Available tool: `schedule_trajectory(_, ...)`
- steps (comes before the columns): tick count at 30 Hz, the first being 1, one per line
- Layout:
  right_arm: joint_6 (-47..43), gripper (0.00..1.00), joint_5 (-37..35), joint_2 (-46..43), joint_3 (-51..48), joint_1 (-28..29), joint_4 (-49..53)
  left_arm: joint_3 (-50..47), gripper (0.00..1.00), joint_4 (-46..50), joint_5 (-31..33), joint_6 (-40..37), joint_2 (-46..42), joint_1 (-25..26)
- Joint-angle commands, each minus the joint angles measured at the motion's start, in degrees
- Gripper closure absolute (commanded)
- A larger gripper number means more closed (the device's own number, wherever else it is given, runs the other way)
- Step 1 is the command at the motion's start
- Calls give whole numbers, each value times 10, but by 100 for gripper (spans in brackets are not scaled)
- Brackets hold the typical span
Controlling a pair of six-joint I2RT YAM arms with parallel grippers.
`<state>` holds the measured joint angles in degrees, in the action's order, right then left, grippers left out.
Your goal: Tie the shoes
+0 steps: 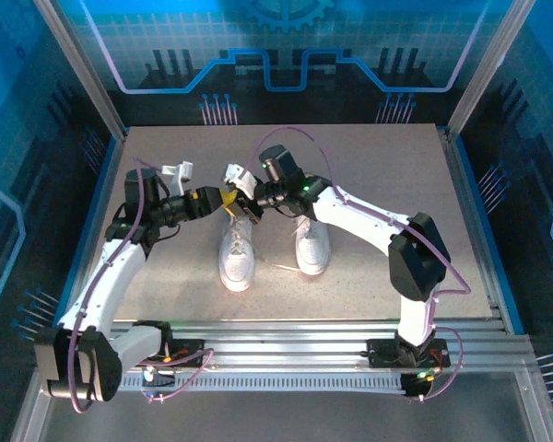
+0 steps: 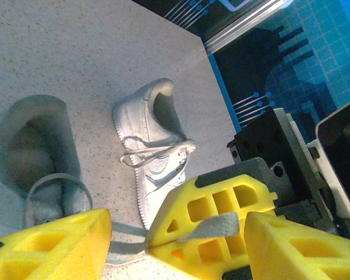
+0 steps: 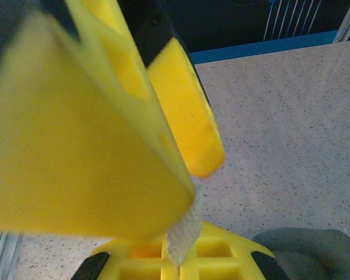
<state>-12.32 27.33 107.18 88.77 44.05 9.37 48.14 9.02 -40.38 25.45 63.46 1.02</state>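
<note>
Top external view is showing the shoes standing side by side near the middle of the table (image 1: 396, 166), toes pointing toward 6 o'clock. The left shoe (image 1: 237, 262) is sitting at 9 o'clock of the right shoe (image 1: 312, 247), a little apart from it. Over the 12 o'clock end of the left shoe the two arms are meeting. The left gripper (image 1: 225, 197) is pointing in from 9 o'clock and the right gripper (image 1: 244, 203) from 3 o'clock, their yellow tips close together.

In the right wrist view the right gripper's fingers (image 3: 93, 151) are pinching together on a white lace (image 3: 184, 236), whose short flat end is sticking out toward 12 o'clock.

In the left wrist view the left gripper's fingers (image 2: 46, 248) are standing wide apart, gripping nothing. Both yellow fingers of the right gripper are sitting between them, with the lace pinched between the two. Toward 9 o'clock in that view the left shoe's dark opening is showing, with a loop of lace (image 2: 58, 186) lying beside it. Toward 12 o'clock the right shoe is lying on the table with loose laces across its tongue.
</note>
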Motion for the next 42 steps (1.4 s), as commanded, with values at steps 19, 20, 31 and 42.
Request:
schedule_trajectory(19,53,47,-8,-63,-134,-19,-65,41,100,75,73,-38,26,16)
schedule_trajectory(20,56,47,-15,-66,-154,-18,-66,41,100,76,72,-39,26,11)
schedule_trajectory(31,74,52,-65,8,-178,-12,-47,68,100,110,72,-65,19,-5)
schedule_trajectory(42,46,52,-60,56,-165,-8,-52,73,100,124,65,-80,12,-10)
